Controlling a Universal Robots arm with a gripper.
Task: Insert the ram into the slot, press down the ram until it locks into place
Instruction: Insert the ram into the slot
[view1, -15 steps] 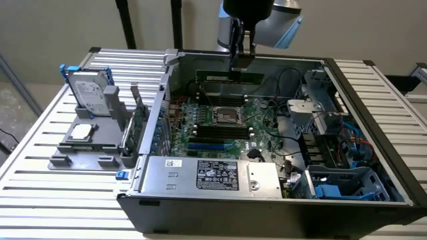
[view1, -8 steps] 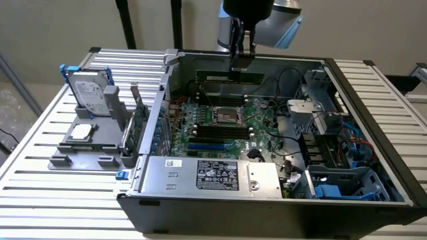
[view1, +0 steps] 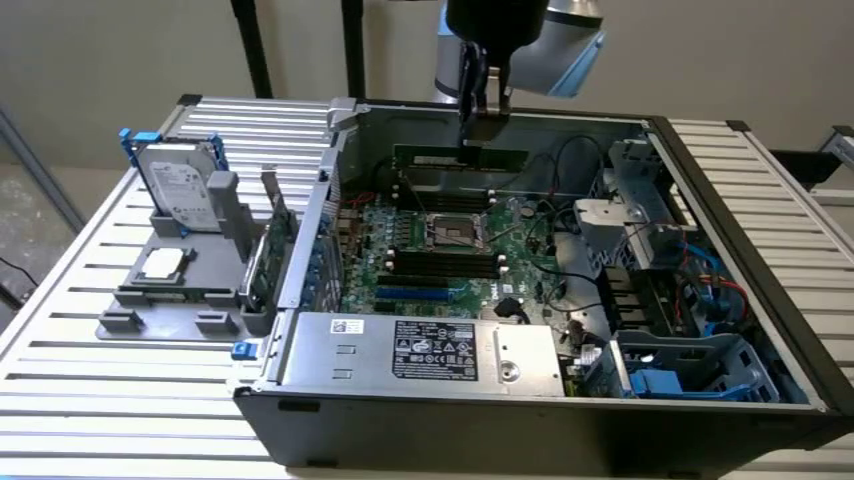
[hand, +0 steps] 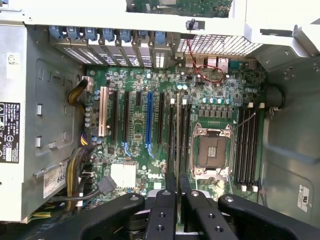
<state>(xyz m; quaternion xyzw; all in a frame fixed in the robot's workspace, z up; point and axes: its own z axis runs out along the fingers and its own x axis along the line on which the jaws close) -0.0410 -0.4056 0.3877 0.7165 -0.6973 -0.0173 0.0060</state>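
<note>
On the slatted table (view1: 80, 400) we see the open computer case (view1: 400, 420), its motherboard (hand: 220, 95) facing up. Our gripper (view1: 481, 128) hangs above the board, fingers clamped on the ram (view1: 447, 157), which stands on edge, not yet seated. Below it lie the black slots (hand: 184, 135) beside the processor socket (hand: 211, 150).

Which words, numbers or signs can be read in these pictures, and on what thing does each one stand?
"685": white sticker on the grey power supply, cut off.
Black label on the power supply: too small to read.
Hard drive label: blurred.
Sticker on the case wall: unreadable.
Motherboard and the ram: print too small.
</note>
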